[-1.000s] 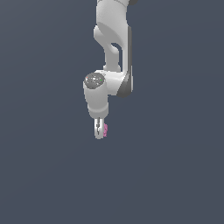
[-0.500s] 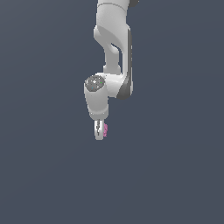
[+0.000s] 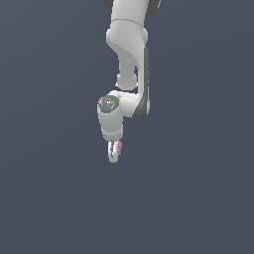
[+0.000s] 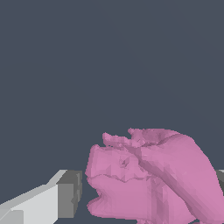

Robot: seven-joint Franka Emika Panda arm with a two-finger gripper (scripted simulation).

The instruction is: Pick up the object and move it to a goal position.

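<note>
1. Wrist view, closest in: the small pink, lumpy, bumpy-surfaced object (image 4: 148, 175) fills the lower middle and lower right of the frame, its faceted surface folded into ridges.
2. Beside it in the lower left corner, one white finger with a grey pad (image 4: 65, 194) of the gripper (image 4: 144, 197) lies just beside the object's flank; contact there cannot be made out for certain. A sliver of grey at the right edge, level with the object, is the other pad — mostly cut off by the frame.
3. The object sits between the two pads, but the gripper reads as still open around it.
4. Exterior view, centre of frame: the white gripper (image 3: 114, 152) points straight down, the object (image 3: 119, 148) showing only as a small pink fleck on its side toward the exterior view's right.
5. Above it, the white jointed robot arm with dark grey panels (image 3: 130, 59) rises to the upper centre edge of the frame.
6. Farthest back — a plain dark blue-grey background (image 3: 49, 198) everywhere; the gripper and object hang against it.
</note>
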